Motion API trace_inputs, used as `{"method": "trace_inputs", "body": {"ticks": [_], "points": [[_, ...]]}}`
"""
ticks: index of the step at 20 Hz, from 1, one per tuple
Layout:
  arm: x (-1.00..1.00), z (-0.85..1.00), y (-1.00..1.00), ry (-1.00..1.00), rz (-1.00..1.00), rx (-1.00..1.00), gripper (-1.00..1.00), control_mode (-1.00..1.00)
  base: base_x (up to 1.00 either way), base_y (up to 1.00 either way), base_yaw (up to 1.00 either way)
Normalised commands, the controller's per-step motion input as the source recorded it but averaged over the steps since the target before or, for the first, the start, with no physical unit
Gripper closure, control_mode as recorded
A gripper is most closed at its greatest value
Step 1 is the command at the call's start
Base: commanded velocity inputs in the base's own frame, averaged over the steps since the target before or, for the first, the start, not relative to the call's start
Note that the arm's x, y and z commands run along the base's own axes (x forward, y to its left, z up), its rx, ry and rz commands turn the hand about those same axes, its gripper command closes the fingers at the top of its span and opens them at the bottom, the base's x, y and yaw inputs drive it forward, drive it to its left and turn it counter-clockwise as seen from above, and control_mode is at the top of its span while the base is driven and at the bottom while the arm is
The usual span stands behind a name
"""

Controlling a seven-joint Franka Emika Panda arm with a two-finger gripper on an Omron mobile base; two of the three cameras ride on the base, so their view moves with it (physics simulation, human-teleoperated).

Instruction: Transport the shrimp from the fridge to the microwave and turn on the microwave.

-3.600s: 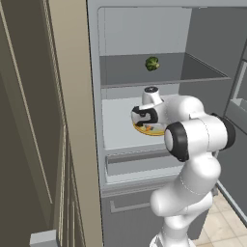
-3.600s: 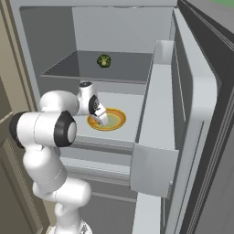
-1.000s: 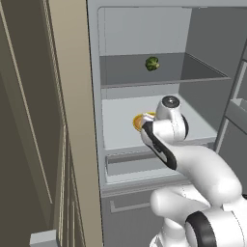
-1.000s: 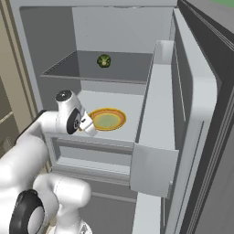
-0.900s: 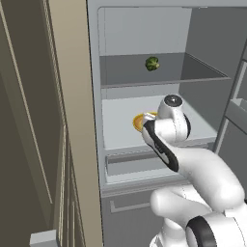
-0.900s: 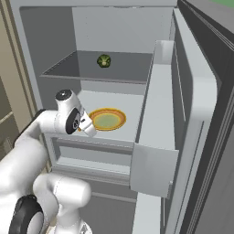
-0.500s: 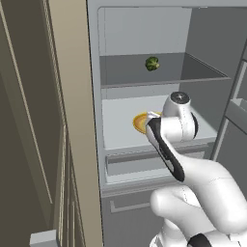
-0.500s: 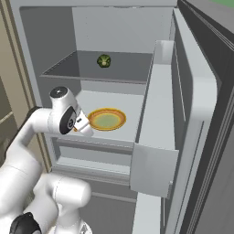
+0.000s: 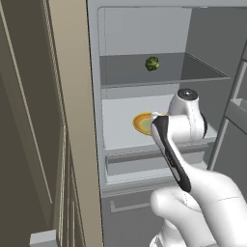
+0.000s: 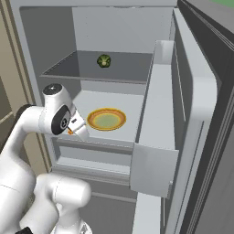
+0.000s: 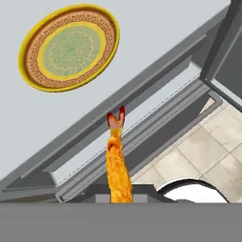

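Shrimp [image 11: 117, 165] sits clamped in the tool [image 10: 78, 130] at the fridge [image 10: 116, 32] shelf edge, off the plate [image 10: 106, 119].

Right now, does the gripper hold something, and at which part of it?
Yes: the gripper holds the shrimp by its body end; the forked tail points away from the fingers.

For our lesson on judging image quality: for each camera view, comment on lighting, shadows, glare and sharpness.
Left base view: flat, even light, a dim upper shelf around the broccoli, no glare. Right base view: soft shading inside the fridge, crisp edges, plate clear. Hand view: sharp, shadowless; shrimp and floor tiles in focus.
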Motion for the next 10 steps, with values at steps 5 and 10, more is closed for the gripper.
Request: {"method": "trace_inputs", "body": {"ticks": [5,10], "points": [[-0.33,0.17,0.0,0.13,0.05,0.05,1.0,-1.0,0.0,0.0,0.0],[-0.31,0.09,0.0,0.04,0.05,0.0,1.0,-1.0,0.0,0.0,0.0]]}}
